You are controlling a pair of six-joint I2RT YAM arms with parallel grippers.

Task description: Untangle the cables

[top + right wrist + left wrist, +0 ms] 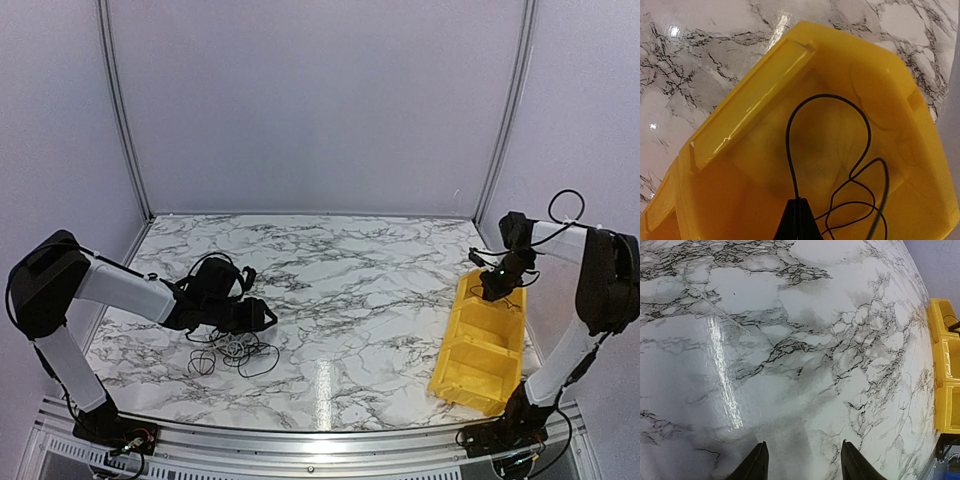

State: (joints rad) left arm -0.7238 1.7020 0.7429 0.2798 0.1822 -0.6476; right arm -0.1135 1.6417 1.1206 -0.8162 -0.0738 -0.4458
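Note:
A tangle of thin black cables (232, 352) lies in loose loops on the marble table at the near left. My left gripper (268, 316) hovers just above and right of the tangle; in the left wrist view its fingers (756, 465) stand apart over bare marble, empty. My right gripper (492, 292) is over the yellow bin (478, 345). In the right wrist view it (799, 201) is shut on a thin black cable (827, 97) that loops down into the bin (745, 95).
The yellow bin stands at the right edge of the table and also shows in the left wrist view (945, 380). White enclosure walls (320, 100) surround the marble tabletop (350, 270). An aluminium rail (300, 440) runs along the near edge.

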